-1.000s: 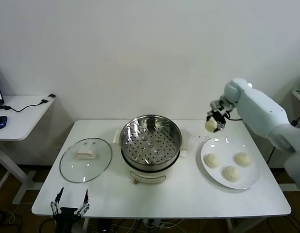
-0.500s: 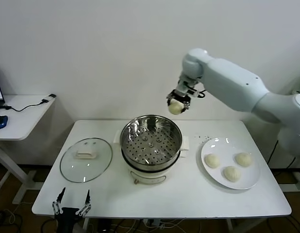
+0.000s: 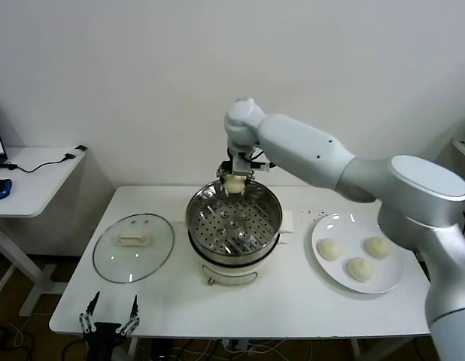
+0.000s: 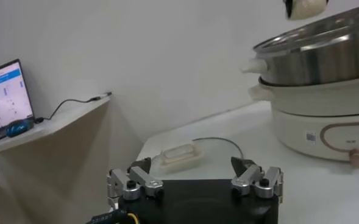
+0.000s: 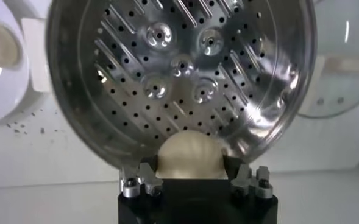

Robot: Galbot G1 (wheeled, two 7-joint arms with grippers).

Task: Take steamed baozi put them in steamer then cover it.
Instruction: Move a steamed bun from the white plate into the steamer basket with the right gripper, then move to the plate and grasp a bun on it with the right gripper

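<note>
1. The right gripper (image 3: pixel 234 180) hangs over the far rim of the steamer (image 3: pixel 234 218), fingers pinching a bun (image 3: pixel 233 183) between them.
2. From the right wrist camera, that bun (image 5: pixel 188 155) sits snug between the two fingers, with the steamer's perforated floor (image 5: pixel 179 73) right beneath it and nothing lying on it.
3. Three more buns (image 3: pixel 358 257) wait on the white plate (image 3: pixel 390 280) at the right side of the table (image 3: pixel 293 304), well apart from the steamer.
4. The glass lid (image 3: pixel 133 247) lies flat on the table to the left of the steamer, handle up.
5. The left gripper (image 3: pixel 108 314) is parked low at the table's near left edge, fingers spread wide, holding nothing.
</note>
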